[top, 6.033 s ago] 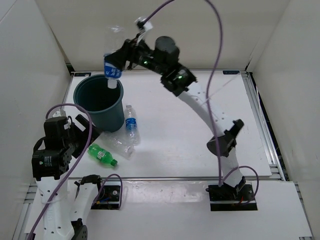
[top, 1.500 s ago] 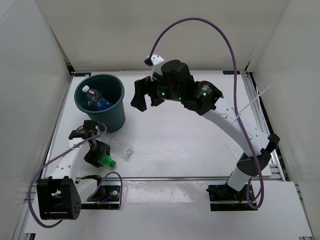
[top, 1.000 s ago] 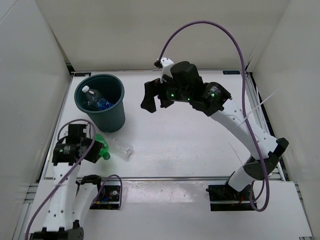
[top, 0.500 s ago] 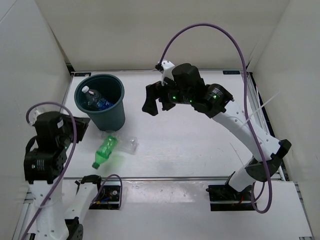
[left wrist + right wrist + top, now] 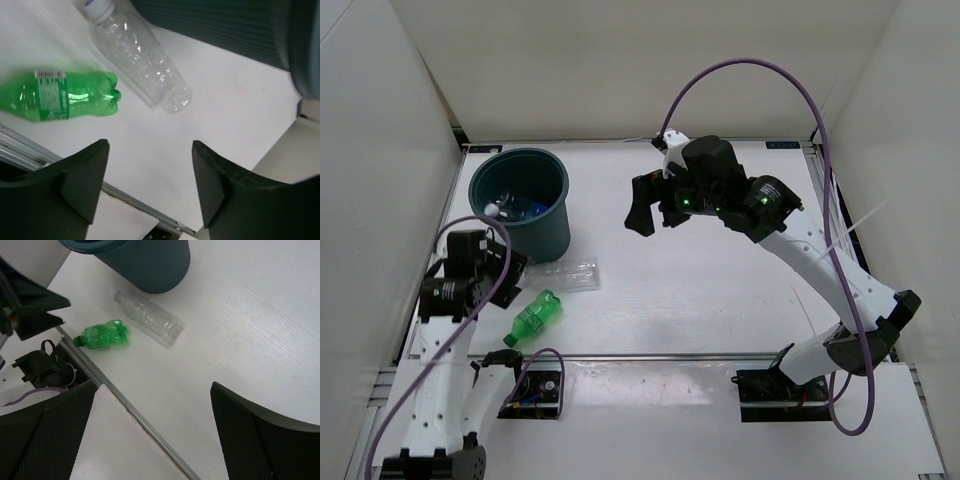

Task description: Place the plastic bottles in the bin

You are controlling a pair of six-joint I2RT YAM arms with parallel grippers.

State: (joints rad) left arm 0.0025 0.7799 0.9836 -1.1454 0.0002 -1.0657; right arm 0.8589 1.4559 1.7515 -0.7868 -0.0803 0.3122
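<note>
Jaws are gaping empty on both the left gripper (image 5: 150,150) and right gripper (image 5: 152,390), while the green bottle (image 5: 60,102) and clear bottle (image 5: 140,55) are lying near the bin (image 5: 550,235), by the table's (image 5: 720,300) front edge. An off-centre pinch could roll the green bottle overboard.

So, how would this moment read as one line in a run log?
left jaws: open, empty | right jaws: open, empty | green bottle: lying on table | clear bottle: lying by bin
</note>
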